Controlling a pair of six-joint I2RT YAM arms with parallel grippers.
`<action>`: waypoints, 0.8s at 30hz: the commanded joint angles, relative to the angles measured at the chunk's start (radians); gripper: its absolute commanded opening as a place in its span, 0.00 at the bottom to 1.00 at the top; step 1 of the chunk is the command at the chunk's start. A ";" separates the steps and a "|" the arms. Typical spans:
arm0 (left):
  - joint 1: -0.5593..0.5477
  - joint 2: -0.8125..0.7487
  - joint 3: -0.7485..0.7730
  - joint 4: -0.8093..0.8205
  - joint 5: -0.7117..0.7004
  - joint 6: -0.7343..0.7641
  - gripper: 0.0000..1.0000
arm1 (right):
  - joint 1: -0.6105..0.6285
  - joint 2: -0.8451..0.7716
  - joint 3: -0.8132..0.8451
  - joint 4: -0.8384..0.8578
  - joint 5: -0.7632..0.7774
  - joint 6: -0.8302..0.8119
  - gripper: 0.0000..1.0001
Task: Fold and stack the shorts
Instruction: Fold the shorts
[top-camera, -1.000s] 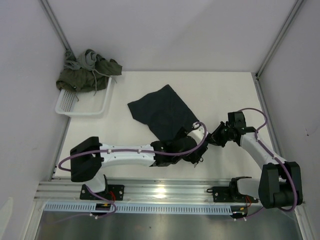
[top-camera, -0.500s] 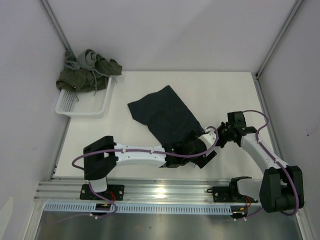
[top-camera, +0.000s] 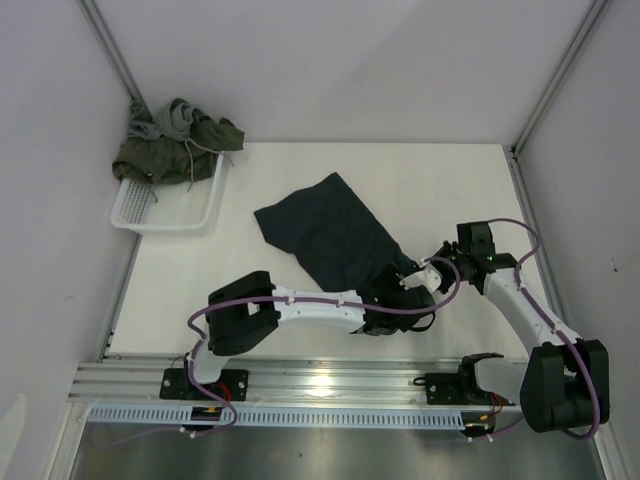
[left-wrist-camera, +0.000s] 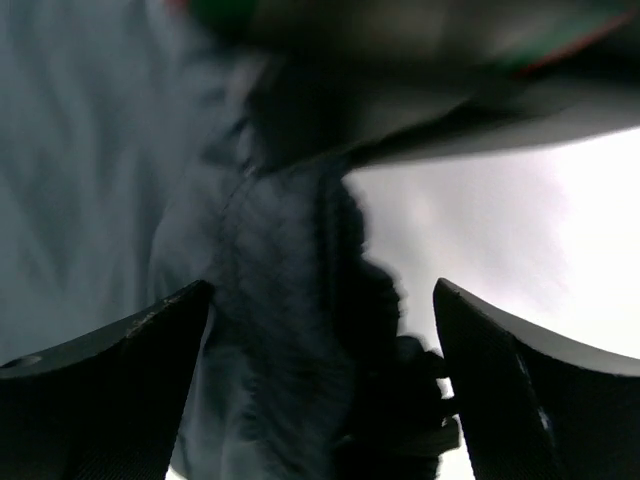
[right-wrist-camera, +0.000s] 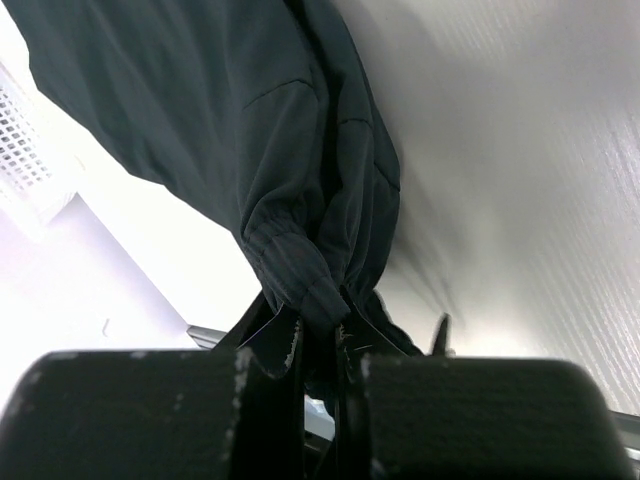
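Note:
The dark navy shorts (top-camera: 325, 230) lie spread on the table, their near right corner lifted. My right gripper (top-camera: 432, 270) is shut on that gathered waistband corner (right-wrist-camera: 315, 285), and in the right wrist view the cloth is pinched between its jaws (right-wrist-camera: 322, 345). My left gripper (top-camera: 412, 298) reaches across beside it, open. The left wrist view shows navy cloth (left-wrist-camera: 280, 340) between the wide-apart fingers (left-wrist-camera: 110, 370). Olive green shorts (top-camera: 170, 160) and light grey shorts (top-camera: 172, 118) are bunched over the back of the basket.
A white mesh basket (top-camera: 175, 212) stands at the table's far left, against the left wall. The enclosure walls run along the left, back and right. A metal rail with both arm bases (top-camera: 320, 385) runs along the near edge.
My left arm has swung to the right along the shorts' near edge, bringing its open gripper up to the right gripper. The right gripper has stayed shut on the corner and hardly moved.

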 joint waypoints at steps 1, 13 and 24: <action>-0.005 -0.022 0.022 -0.062 -0.097 -0.040 0.92 | 0.007 -0.018 0.046 -0.008 -0.034 -0.003 0.00; -0.003 -0.056 -0.024 -0.030 -0.023 -0.031 0.27 | -0.017 0.090 0.069 0.072 -0.031 -0.075 0.00; 0.009 -0.070 -0.013 -0.010 0.023 -0.011 0.07 | -0.095 0.203 0.116 0.139 -0.085 -0.141 0.00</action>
